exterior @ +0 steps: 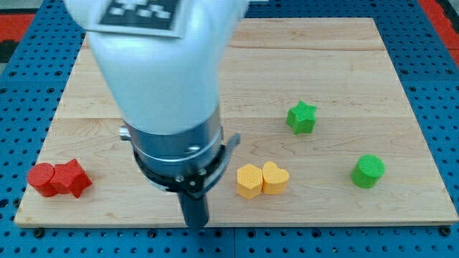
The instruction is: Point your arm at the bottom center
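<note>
- Looming nearest the lens, the arm (161, 79) fills the view's upper left: a smooth white shell with a black-and-white marker on top, then a dark metal collar ringed by a black clamp.
- Below the collar a straight dark rod (193, 204) drops to the board (344, 72).
- My tip (195, 225) rests at the board's bottom edge, a little to the view's left of centre. No pincer is fitted, so nothing opens, closes or holds; the tip touches no block.
- The bottom centre, the task's target, is the strip of bare wood along the near edge, and my tip stands on it or just beside it.
- The board is pale wood made of joined planks with fine grain, lying on a blue pegboard (21, 64) dotted with holes.
- The yellow hexagon (249, 181) and yellow heart (275, 178) sit touching side by side, near my tip on the view's right and a little above it.
- The green star (302, 117) lies higher up and to the right, apart from the yellow pair.
- The green cylinder (368, 171) stands near the view's right edge, well apart from the star.
- The red cylinder (41, 179) and red star (72, 178) touch each other at the board's left corner, well apart from my tip.
- All the blocks look like matte, ridged plastic.
</note>
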Available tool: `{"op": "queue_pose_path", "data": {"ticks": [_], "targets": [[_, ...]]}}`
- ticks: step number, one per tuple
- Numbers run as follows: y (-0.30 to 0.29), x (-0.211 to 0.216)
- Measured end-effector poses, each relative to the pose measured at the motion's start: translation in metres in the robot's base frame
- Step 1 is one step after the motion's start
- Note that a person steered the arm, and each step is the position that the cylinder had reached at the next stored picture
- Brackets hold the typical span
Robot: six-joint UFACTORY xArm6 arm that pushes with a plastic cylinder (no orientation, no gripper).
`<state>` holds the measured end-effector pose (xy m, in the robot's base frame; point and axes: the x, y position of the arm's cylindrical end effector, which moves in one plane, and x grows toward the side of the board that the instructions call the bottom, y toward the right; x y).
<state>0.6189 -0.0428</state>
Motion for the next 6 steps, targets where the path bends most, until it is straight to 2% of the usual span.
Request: {"op": "queue_pose_path", "data": {"ticks": [1,2,3,4,5,6], "targets": [[0.031,-0.005],[0.044,-0.035],[0.027,-0.077],[-0.001,-0.092],[-0.01,-0.028],[0.004,0.0]]}}
